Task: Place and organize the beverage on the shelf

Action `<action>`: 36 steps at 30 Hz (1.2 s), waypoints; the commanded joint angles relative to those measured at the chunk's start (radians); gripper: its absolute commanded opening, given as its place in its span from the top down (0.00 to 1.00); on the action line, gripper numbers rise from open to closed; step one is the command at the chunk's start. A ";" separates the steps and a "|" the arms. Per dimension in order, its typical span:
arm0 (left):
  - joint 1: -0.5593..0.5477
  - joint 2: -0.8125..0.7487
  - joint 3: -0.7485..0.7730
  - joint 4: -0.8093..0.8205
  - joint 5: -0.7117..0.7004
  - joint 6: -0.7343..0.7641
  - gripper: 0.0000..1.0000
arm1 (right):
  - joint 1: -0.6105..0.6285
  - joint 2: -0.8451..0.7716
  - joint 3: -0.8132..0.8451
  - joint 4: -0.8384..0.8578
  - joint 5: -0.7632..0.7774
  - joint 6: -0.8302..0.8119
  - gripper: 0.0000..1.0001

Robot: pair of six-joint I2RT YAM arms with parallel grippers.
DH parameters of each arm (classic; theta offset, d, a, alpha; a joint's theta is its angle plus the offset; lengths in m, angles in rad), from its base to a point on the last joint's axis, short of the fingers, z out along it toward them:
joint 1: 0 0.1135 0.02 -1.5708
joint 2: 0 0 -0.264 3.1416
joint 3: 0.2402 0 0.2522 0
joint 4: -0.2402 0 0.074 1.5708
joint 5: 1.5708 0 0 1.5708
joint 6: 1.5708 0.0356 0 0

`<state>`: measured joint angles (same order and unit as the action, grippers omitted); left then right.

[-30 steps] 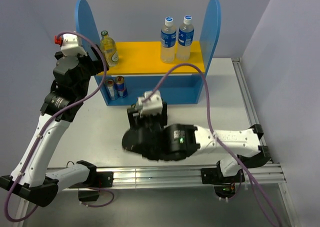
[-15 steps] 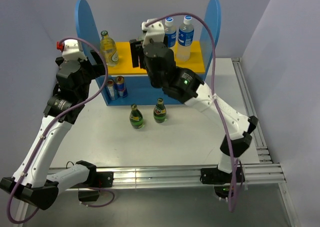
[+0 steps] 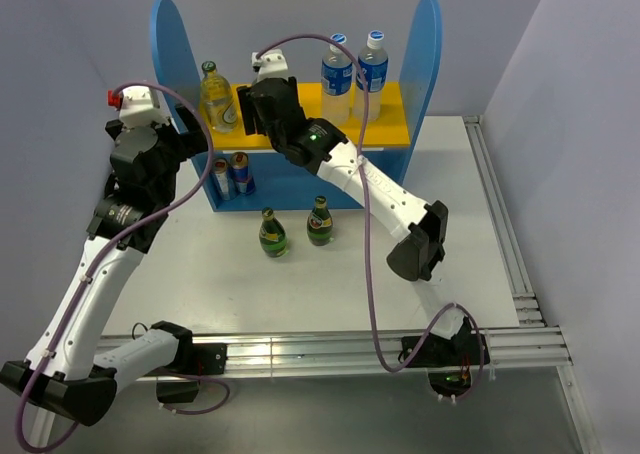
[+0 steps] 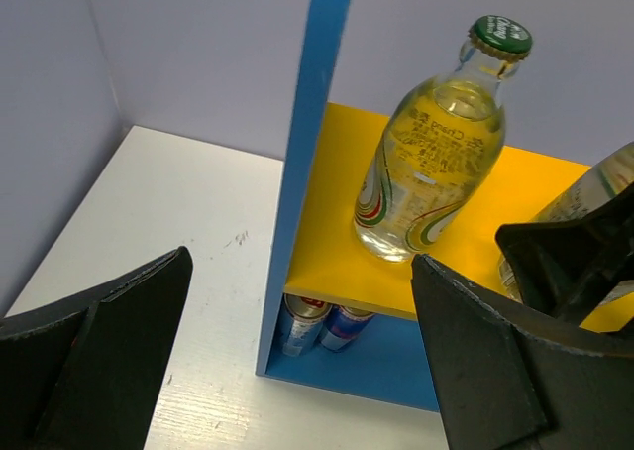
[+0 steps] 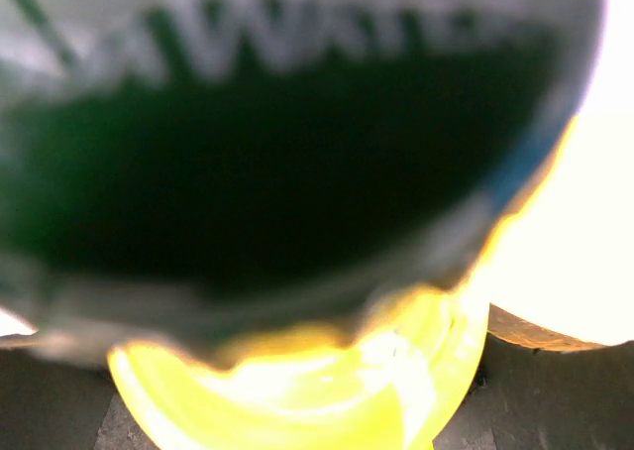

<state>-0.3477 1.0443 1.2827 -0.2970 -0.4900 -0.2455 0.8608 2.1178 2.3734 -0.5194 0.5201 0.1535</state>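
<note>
The blue shelf [image 3: 172,34] has a yellow-orange upper board [image 3: 300,99]. On the board stand one clear glass bottle [image 3: 215,99] at the left and two clear plastic blue-labelled bottles [image 3: 337,79] at the right. My right gripper [image 3: 258,114] is over the board just right of the glass bottle, shut on a second clear glass bottle [image 5: 297,391], whose cap fills the right wrist view; its edge shows in the left wrist view [image 4: 594,187]. Two dark green bottles [image 3: 271,234] stand on the table before the shelf. My left gripper [image 3: 192,139] is open and empty at the shelf's left panel [image 4: 307,153].
Two drink cans [image 3: 232,175] stand on the lower tier at the left, also in the left wrist view [image 4: 322,323]. The right arm's cable [image 3: 365,224] loops over the table. A metal rail [image 3: 330,349] runs along the near edge.
My right arm swung from over the table to the upper board, then left toward the glass bottle. The green bottles came into sight. The left arm barely moved.
</note>
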 commanded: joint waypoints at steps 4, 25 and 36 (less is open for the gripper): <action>0.038 -0.013 -0.005 0.038 0.033 -0.001 0.01 | -0.017 -0.044 0.067 0.179 -0.028 0.031 1.00; 0.069 -0.023 -0.017 0.047 0.042 -0.005 0.01 | -0.017 0.042 -0.002 0.259 0.012 0.038 1.00; 0.075 -0.027 -0.019 0.052 0.047 -0.005 0.01 | -0.009 0.067 -0.039 0.277 0.052 0.023 0.58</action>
<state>-0.2783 1.0439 1.2633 -0.2943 -0.4644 -0.2489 0.8501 2.1906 2.3306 -0.3435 0.5358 0.1856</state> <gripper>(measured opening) 0.993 0.741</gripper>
